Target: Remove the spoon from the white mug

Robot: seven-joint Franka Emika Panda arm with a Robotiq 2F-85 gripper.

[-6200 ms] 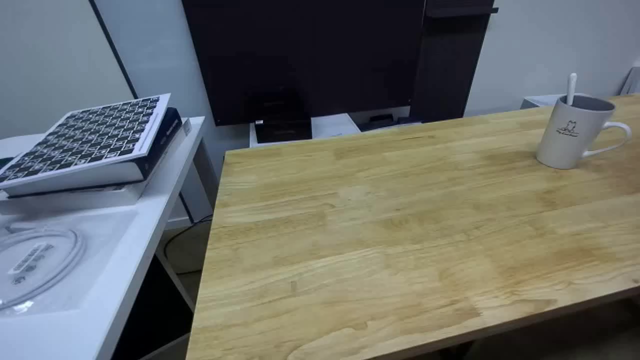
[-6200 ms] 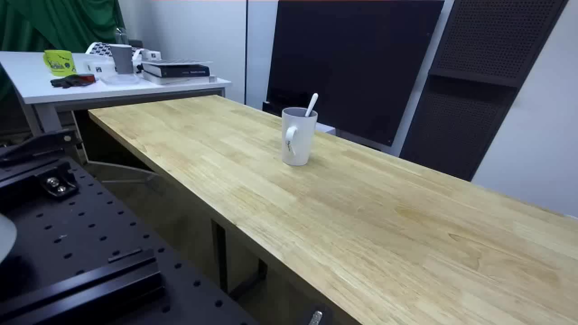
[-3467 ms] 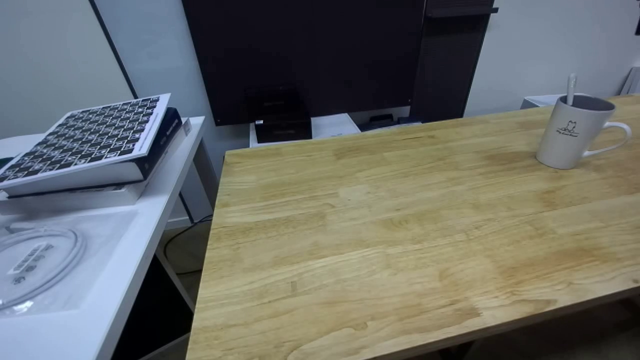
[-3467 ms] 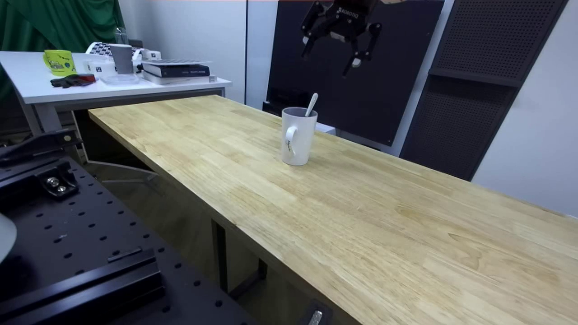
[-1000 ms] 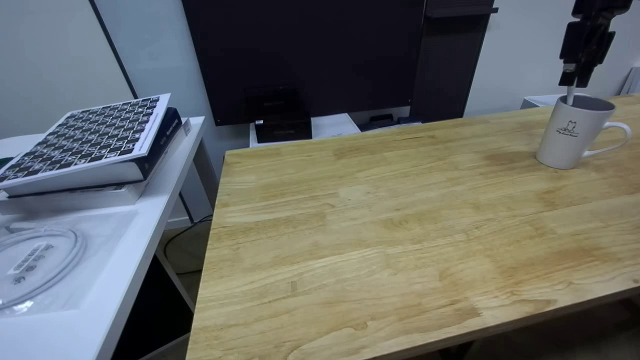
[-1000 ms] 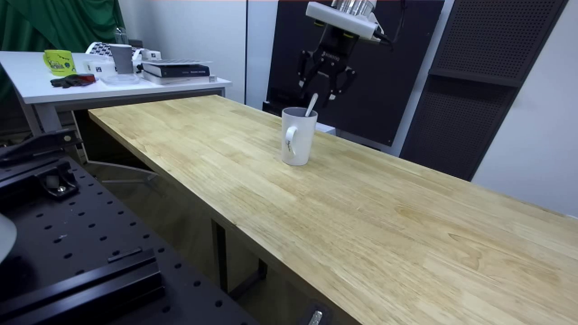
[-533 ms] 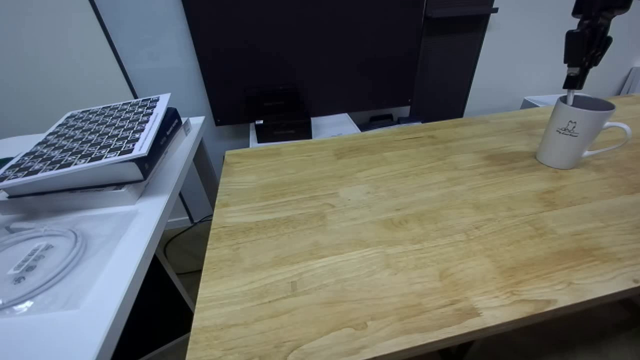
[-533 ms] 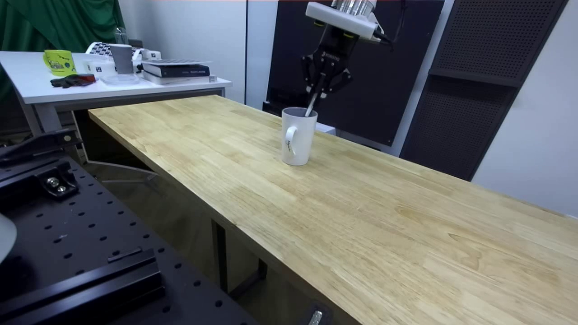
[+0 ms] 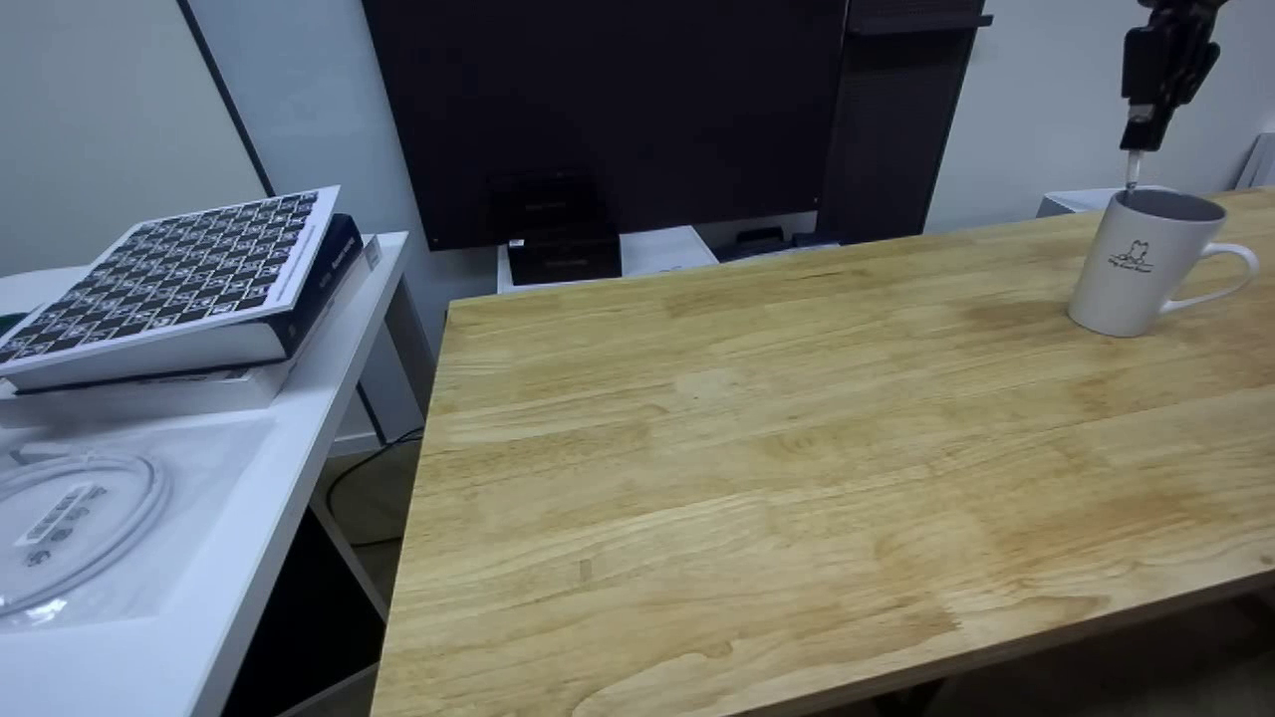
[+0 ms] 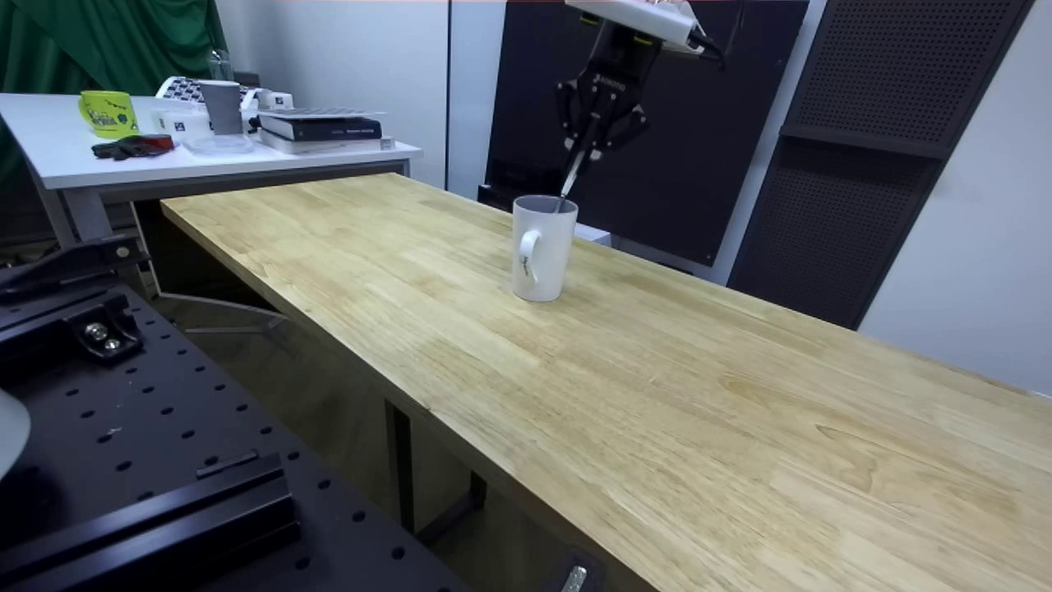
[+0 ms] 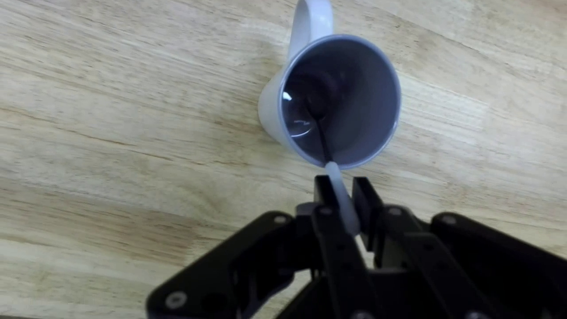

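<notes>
Note nearest, at left in an exterior view, a black perforated metal plate [image 10: 197,411] bearing black rails [image 10: 148,526]. Find beyond it, past a gap, the long light-wood table [image 10: 657,386], running from near right to far left.

See standing upright on the table, toward its far edge, a tapered white ceramic mug [image 10: 551,256] with grey inside, loop handle and small dark drawing with lettering on the side. Find above it, in both exterior views, the black two-fingered gripper [image 11: 343,184], aimed downward below a white arm section [image 10: 637,18].

Record as gripping: in the wrist view, pinching the slender spoon [image 11: 337,182] by its whitish handle between both fingers. Log spoon as partly in the mug: handle above the rim, thin darker stem slanting down inside. Cannot make out the lower end in the shadow within; cannot tell contact between stem and rim.

Find farther, at far left, a white table [image 10: 70,158]. Note on it, toward the near edge, a black-and-red item [image 10: 136,148] too small to identify; to its left a lime-yellow mug [image 10: 113,113], to its right a grey cup [image 10: 222,107] and, farther right, a stack of books [image 10: 320,131].

See at the back a large black panel [image 10: 686,164], right of it a dark perforated panel [image 10: 896,66], and at far left a green fabric curtain [image 10: 115,41].
</notes>
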